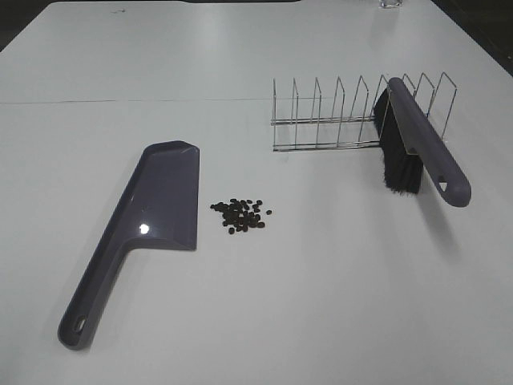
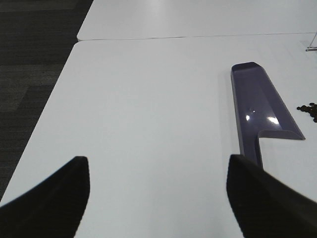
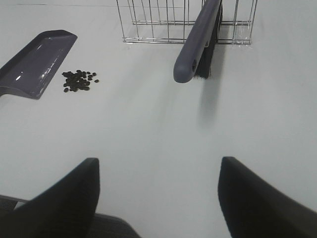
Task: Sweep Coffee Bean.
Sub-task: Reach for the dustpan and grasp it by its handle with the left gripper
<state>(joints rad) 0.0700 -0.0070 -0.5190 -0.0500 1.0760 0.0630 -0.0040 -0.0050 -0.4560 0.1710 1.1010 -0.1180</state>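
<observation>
A small cluster of dark coffee beans (image 1: 241,215) lies on the white table just right of the purple dustpan (image 1: 160,204), which rests flat with its handle toward the near left. The purple brush (image 1: 417,140) with black bristles (image 1: 398,156) leans in the wire rack (image 1: 345,116), handle sticking out toward the near right. Neither gripper shows in the exterior high view. My left gripper (image 2: 157,196) is open over bare table, with the dustpan (image 2: 260,106) ahead and the beans (image 2: 309,110) at the frame's edge. My right gripper (image 3: 157,193) is open and empty, short of the brush handle (image 3: 195,42) and the beans (image 3: 78,81).
A seam crosses the table (image 1: 120,100) behind the dustpan. The table's left edge (image 2: 54,106) drops to dark carpet. A glass base (image 1: 390,4) shows at the far edge.
</observation>
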